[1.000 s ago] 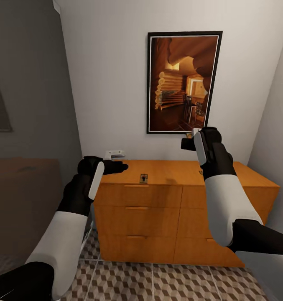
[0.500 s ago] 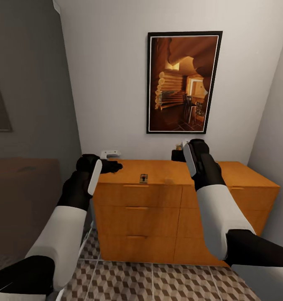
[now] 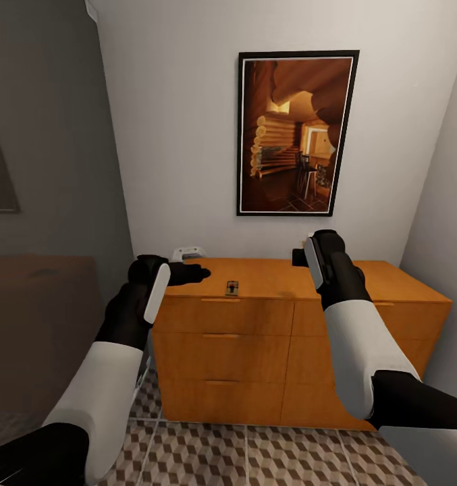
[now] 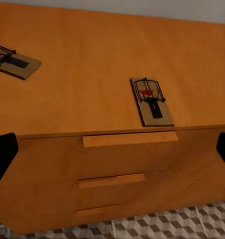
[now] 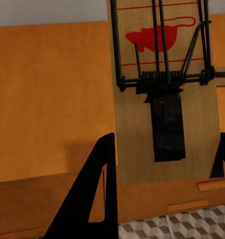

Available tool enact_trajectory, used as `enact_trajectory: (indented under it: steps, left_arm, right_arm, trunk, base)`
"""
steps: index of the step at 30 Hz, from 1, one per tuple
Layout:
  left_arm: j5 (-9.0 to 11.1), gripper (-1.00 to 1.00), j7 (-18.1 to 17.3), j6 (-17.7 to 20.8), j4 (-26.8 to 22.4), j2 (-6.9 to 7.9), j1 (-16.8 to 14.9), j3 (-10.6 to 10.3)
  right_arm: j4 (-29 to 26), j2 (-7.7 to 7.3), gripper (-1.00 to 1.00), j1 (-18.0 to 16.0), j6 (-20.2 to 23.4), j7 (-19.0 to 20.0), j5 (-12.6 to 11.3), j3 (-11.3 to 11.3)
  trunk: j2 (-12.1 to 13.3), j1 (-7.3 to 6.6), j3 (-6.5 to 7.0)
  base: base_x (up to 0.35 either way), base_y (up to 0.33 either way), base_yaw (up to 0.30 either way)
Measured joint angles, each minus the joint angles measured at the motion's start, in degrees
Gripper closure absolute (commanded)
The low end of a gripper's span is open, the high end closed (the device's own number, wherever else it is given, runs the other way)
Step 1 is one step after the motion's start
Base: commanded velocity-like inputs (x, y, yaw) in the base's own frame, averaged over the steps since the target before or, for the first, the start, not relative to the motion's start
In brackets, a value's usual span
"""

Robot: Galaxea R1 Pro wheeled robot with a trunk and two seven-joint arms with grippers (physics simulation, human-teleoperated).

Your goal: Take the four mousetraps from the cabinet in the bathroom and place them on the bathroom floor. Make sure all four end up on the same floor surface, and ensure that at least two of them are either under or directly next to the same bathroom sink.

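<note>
Mousetrap [image 5: 162, 99] clamped in my right pincer [image 5: 162, 189], lifted above the cabinet [image 3: 269, 331]; a loose grip could drop it. Left pincer [image 4: 112, 149] open; another mousetrap [image 4: 152, 101] sits mid-frame near the cabinet's front edge.

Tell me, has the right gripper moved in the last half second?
Yes. The right gripper shifted slightly right and lower, below the framed picture, above the cabinet.

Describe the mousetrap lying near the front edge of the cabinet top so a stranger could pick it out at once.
Find the orange-brown cabinet under the framed log-cabin picture. On its top, right at the front edge above the upper-left drawer handle, lies a flat mousetrap. Unlike the second trap set further back on the top, and the one held upright in the right hand, it lies flat at the very front edge.
</note>
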Motion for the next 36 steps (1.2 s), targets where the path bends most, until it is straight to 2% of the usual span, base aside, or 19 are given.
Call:
enact_trajectory:
  steps: [6, 13, 17, 20, 23, 24, 27, 32, 34, 36]
  left_arm:
    - [2.0, -1.0, 0.1, 0.0, 1.4, 0.01, 0.0, -0.1]
    - [1.9, -1.0, 0.2, -0.1, 3.7, 0.01, 0.0, -0.2]
    - [0.9, -1.0, 0.2, -0.2, 4.6, 0.0, 0.0, -0.2]
    - [-1.2, -1.0, 0.2, -0.4, 5.6, 0.0, 0.0, -0.3]
    - [-3.0, -1.0, 0.2, -0.6, 6.5, 0.0, 0.0, -0.3]
    - [-3.2, -1.0, 0.2, -0.6, 6.6, 0.0, 0.0, -0.3]
    - [-3.8, -1.0, 0.2, -0.7, 6.9, 0.0, 0.0, -0.3]
    - [-4.1, -1.0, 2.0, -0.7, 7.0, 0.0, 0.0, -0.2]
    - [-4.1, -1.0, 3.8, -0.7, 7.0, 0.0, 0.0, -0.2]
    - [-4.1, -1.0, 5.9, -0.6, 7.1, 0.0, 0.0, -0.1]
  right_arm:
    - [0.0, 0.0, 1.0, 0.0, 0.0, 0.0, 0.0, 0.0]
    - [-0.1, -0.05, 1.0, 0.0, 0.0, 0.2, -0.2, 0.2]
    - [-0.9, 0.01, 1.0, 0.0, 0.0, 0.4, -0.3, 0.2]
    - [-4.0, 0.18, 1.0, 0.0, 0.0, 0.5, -0.6, 1.1]
    - [-8.4, 0.38, 1.0, 0.0, 0.0, 0.7, -1.4, 4.4]
    - [-9.2, 0.46, 1.0, 0.0, 0.0, 0.8, -1.8, 5.1]
    - [-13.4, 1.11, 1.0, 0.0, 0.0, 1.8, -5.2, 8.0]
    - [-15.1, 1.34, 1.0, 0.0, 0.1, 3.2, -9.3, 8.9]
    - [-15.3, 1.37, 1.0, 0.0, 0.1, 3.7, -10.9, 9.2]
    - [-15.3, 1.33, 1.0, 0.0, 0.1, 4.1, -13.3, 10.7]
  trunk:
    - [0.0, -0.02, 0.0]
    - [0.0, -0.02, 0.0]
    - [0.0, -0.02, 0.0]
    - [0.0, -0.03, 0.0]
    - [0.0, -0.03, 0.0]
    - [0.0, -0.03, 0.0]
    - [0.0, -0.03, 0.0]
    - [0.0, -0.03, 0.0]
    - [0.0, -0.02, 0.0]
    - [0.0, -0.02, 0.0]
  base:
    - [0.12, -0.07, 0.0]
    - [0.227, -0.164, 0.0]
    - [0.239, -0.147, 0.0]
    - [0.24, -0.117, 0.0]
    - [0.24, -0.106, 0.0]
    - [0.241, -0.102, 0.0]
    - [0.244, -0.1, 0.0]
    - [0.241, -0.103, 0.0]
    - [0.21, -0.106, 0.0]
    - [0.17, -0.088, 0.0]
